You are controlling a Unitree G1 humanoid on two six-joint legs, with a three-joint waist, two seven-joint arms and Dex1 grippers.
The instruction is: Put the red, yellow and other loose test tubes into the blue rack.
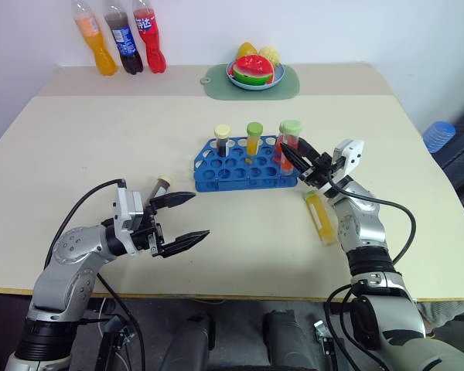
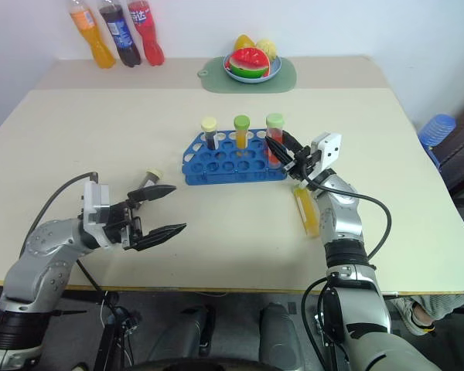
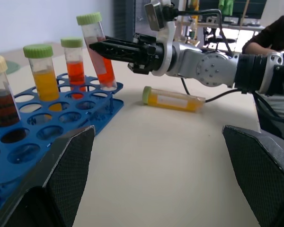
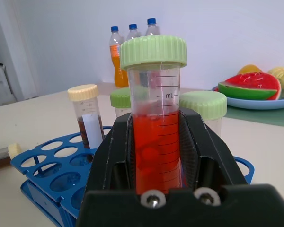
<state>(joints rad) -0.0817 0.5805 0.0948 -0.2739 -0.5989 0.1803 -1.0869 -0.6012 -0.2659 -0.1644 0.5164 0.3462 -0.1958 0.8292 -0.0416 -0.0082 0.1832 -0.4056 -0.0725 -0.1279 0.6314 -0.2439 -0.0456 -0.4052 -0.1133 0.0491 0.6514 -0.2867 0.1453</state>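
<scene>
Right gripper [image 1: 294,158], frame centre-right, clamps a green-capped red tube [image 1: 288,143] upright over the blue rack [image 1: 243,165]'s right end. Left gripper [image 1: 187,217], lower left, gapes wide, holding nothing. A yellow tube [image 1: 320,217] lies right of the rack.

I can't see the red tube's [image 4: 156,142] lower end behind my right tool [image 4: 156,156]; the person [image 3: 270,33] is cut off at upper right.
</scene>
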